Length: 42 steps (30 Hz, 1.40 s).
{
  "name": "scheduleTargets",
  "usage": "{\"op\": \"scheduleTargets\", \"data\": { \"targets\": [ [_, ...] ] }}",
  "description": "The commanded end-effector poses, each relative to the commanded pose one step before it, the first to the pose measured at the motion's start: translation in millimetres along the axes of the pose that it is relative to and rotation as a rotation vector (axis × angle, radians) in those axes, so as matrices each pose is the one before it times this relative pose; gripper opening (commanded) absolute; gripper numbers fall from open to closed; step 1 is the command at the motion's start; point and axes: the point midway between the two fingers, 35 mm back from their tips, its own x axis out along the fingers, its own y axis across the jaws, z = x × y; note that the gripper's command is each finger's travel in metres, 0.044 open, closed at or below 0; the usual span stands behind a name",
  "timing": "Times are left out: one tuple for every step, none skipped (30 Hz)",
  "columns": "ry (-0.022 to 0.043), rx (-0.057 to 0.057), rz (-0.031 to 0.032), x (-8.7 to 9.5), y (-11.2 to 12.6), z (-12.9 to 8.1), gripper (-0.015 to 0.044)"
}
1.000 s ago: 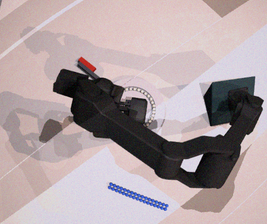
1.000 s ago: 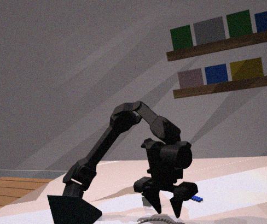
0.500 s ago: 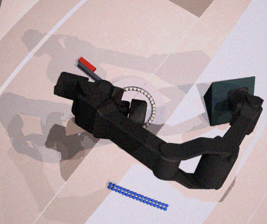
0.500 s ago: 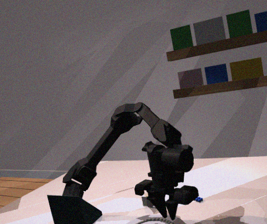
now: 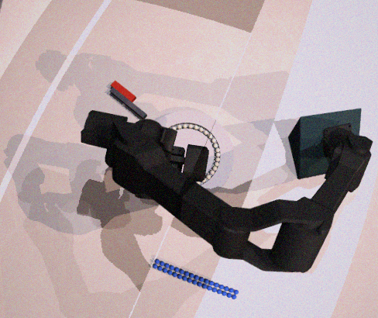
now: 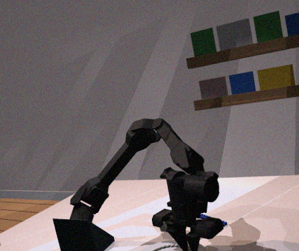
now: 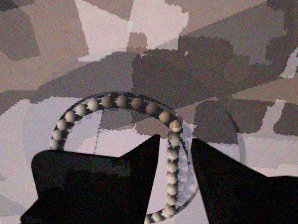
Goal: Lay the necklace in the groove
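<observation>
The pearl bead necklace [image 5: 218, 155] [image 7: 121, 101] lies on the round bead board [image 5: 226, 157] [image 7: 42, 131]. Its far and left beads in the wrist view follow the dark curved groove. On the right of that view several beads run in a nearly straight line inside the ring, beside the groove's curve. My gripper [image 6: 190, 248] [image 7: 175, 141] is partly open, low over this straight stretch. Beads show between the fingertips with a gap on both sides, not pinched. The arm hides the left part of the necklace in the top view, and the fingers hide its near-left part in the wrist view.
A double strand of blue beads [image 5: 194, 278] lies on the table, away from the board. A red and dark grey object [image 5: 124, 91] lies close to the board's upper left. The arm's dark green base [image 5: 314, 155] [image 6: 80, 237] stands beyond the board's right side.
</observation>
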Motion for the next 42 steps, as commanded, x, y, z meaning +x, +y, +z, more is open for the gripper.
{"op": "scheduleTargets", "data": {
  "targets": [
    [-0.00678,0.0096,0.00077,5.42,0.70,0.18,0.0120],
    [-0.00001,0.0001,0.00004,0.26,0.02,0.00,0.0120],
    [0.00687,-0.0089,0.00059,-2.89,-0.34,-0.10,0.0094],
    [0.00000,0.0000,0.00000,0.00,0.00,0.00,0.0067],
    [0.00000,0.0000,0.00000,0.00,0.00,0.00,0.0041],
    [0.00000,0.0000,0.00000,0.00,0.00,0.00,0.0015],
    [0.00000,0.0000,0.00000,0.00,0.00,0.00,0.0000],
    [0.00000,0.0000,0.00000,0.00,0.00,0.00,0.0000],
    [0.00000,0.0000,0.00000,0.00,0.00,0.00,0.0000],
    [0.00000,0.0000,0.00000,0.00,0.00,0.00,0.0000],
    [0.00000,0.0000,0.00000,0.00,0.00,0.00,0.0000],
    [0.00000,0.0000,0.00000,0.00,0.00,0.00,0.0000],
    [0.00000,0.0000,0.00000,0.00,0.00,0.00,0.0000],
    [0.00000,0.0000,0.00000,0.00,0.00,0.00,0.0000],
    [0.00000,0.0000,0.00000,0.00,0.00,0.00,0.0000],
    [0.00000,0.0000,0.00000,0.00,0.00,0.00,0.0000],
    [0.00000,0.0000,0.00000,0.00,0.00,0.00,0.0000],
    [0.00000,0.0000,0.00000,0.00,0.00,0.00,0.0000],
    [0.00000,0.0000,0.00000,0.00,0.00,0.00,0.0000],
    [0.00000,0.0000,0.00000,0.00,0.00,0.00,0.0000],
    [0.00000,0.0000,0.00000,0.00,0.00,0.00,0.0000],
    [0.00000,0.0000,0.00000,0.00,0.00,0.00,0.0000],
    [0.00000,0.0000,0.00000,0.00,0.00,0.00,0.0000],
    [0.00000,0.0000,0.00000,0.00,0.00,0.00,0.0000],
    [0.00000,0.0000,0.00000,0.00,0.00,0.00,0.0000],
    [0.00000,0.0000,0.00000,0.00,0.00,0.00,0.0000],
    [0.00000,0.0000,0.00000,0.00,0.00,0.00,0.0000],
    [0.00000,0.0000,0.00000,0.00,0.00,0.00,0.0000],
    [0.00000,0.0000,0.00000,0.00,0.00,0.00,0.0000],
    [0.00000,0.0000,0.00000,0.00,0.00,0.00,0.0000],
    [0.00000,0.0000,0.00000,0.00,0.00,0.00,0.0000],
    [0.00000,0.0000,0.00000,0.00,0.00,0.00,0.0000],
    [0.00000,0.0000,0.00000,0.00,0.00,0.00,0.0000],
    [0.00000,0.0000,0.00000,0.00,0.00,0.00,0.0000],
    [0.00000,0.0000,0.00000,0.00,0.00,0.00,0.0000],
    [0.00000,0.0000,0.00000,0.00,0.00,0.00,0.0000],
    [0.00000,0.0000,0.00000,0.00,0.00,0.00,0.0000],
    [0.00000,0.0000,0.00000,0.00,0.00,0.00,0.0000],
    [0.00000,0.0000,0.00000,0.00,0.00,0.00,0.0000],
    [0.00000,0.0000,0.00000,0.00,0.00,0.00,0.0000],
    [0.00000,0.0000,0.00000,0.00,0.00,0.00,0.0000],
    [0.00000,0.0000,0.00000,0.00,0.00,0.00,0.0000]
  ]
}}
